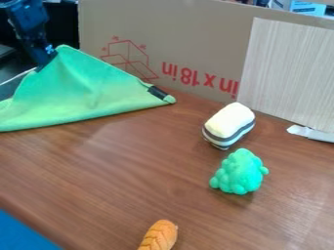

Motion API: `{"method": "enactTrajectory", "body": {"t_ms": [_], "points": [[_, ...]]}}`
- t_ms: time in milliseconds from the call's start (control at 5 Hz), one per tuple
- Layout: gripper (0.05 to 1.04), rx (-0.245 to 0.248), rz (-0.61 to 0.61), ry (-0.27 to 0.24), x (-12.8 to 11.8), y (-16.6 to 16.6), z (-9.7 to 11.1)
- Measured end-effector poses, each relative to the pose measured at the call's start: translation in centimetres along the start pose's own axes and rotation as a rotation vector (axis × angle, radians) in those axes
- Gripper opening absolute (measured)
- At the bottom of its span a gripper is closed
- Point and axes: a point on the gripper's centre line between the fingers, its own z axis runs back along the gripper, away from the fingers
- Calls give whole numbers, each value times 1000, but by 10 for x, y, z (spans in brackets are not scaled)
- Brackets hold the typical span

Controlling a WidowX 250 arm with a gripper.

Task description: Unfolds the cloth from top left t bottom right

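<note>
The black gripper (pixel 47 61) is at the upper left, shut on the upper edge of the green cloth (pixel 85 90). From that raised point the cloth hangs down like a tent, its lower part resting on the left side of the table. A corner with a black band lies to the right, close to the cardboard wall. Another part of the cloth runs out past the left edge of the view.
On the wooden table (pixel 117 166), a white toy with dark stripes (pixel 228 124) stands right of centre, with a green bumpy toy (pixel 239 172) below it. An orange braided toy (pixel 158 235) lies at the bottom edge. A cardboard wall (pixel 196 34) borders the back.
</note>
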Motion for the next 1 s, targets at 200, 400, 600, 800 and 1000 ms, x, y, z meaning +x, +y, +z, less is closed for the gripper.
{"method": "enactTrajectory", "body": {"t_ms": [200,400,600,800,1000], "points": [[51,34,-91,8,-18,-35,7],[51,74,-170,28,-33,-63,5],[51,114,-244,42,-54,-92,2],[51,129,-302,61,-71,-110,0],[51,122,-357,79,-88,-126,6]]}}
